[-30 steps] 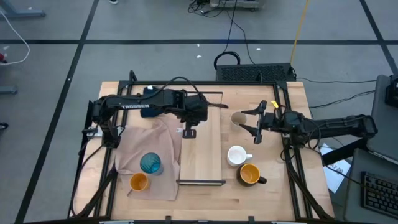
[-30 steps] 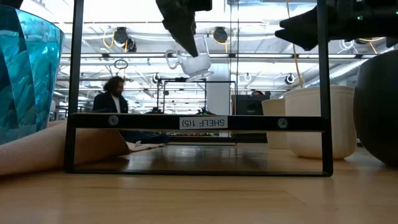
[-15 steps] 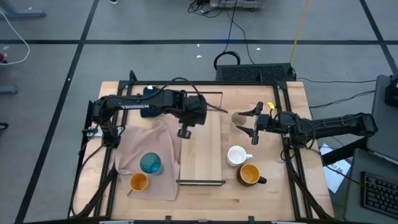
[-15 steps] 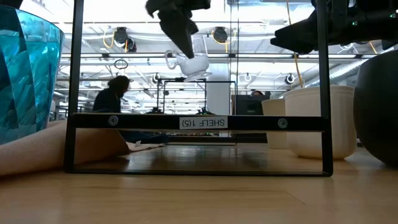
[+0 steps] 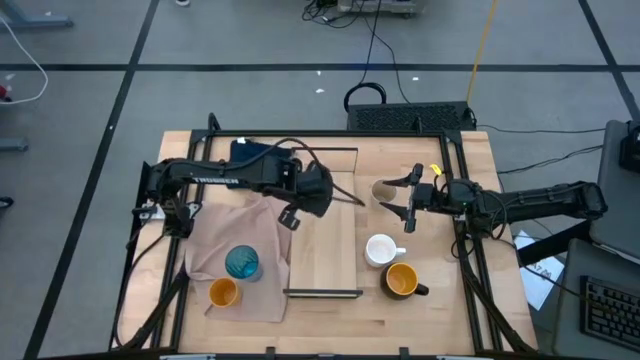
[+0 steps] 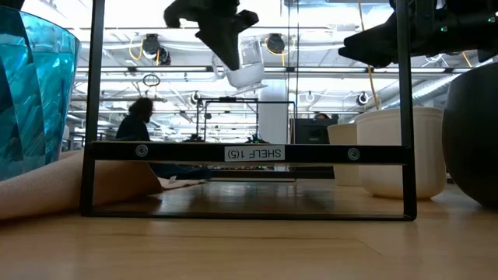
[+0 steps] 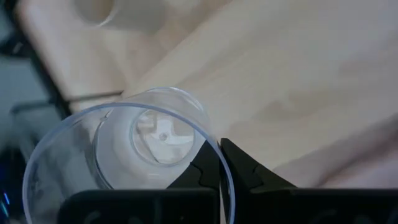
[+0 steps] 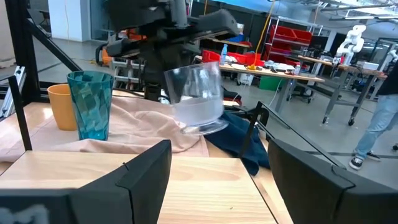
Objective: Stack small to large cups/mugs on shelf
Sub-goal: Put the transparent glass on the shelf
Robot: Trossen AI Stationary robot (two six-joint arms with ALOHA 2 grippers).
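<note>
The left gripper (image 5: 297, 212) holds the clear glass (image 8: 196, 99) by its rim, jaws clamped on the wall, tilted in the air above the shelf (image 5: 325, 250) near its far end. The right gripper (image 5: 408, 200) hovers with jaws apart, holding nothing, over the beige-grey cup (image 5: 383, 190) just right of the shelf. The white mug (image 5: 380, 249) and dark-handled orange mug (image 5: 401, 280) stand right of the shelf. The teal ribbed tumbler (image 5: 242, 263) and small orange cup (image 5: 223, 292) stand on the beige cloth (image 5: 235, 235) toward the near left corner.
</note>
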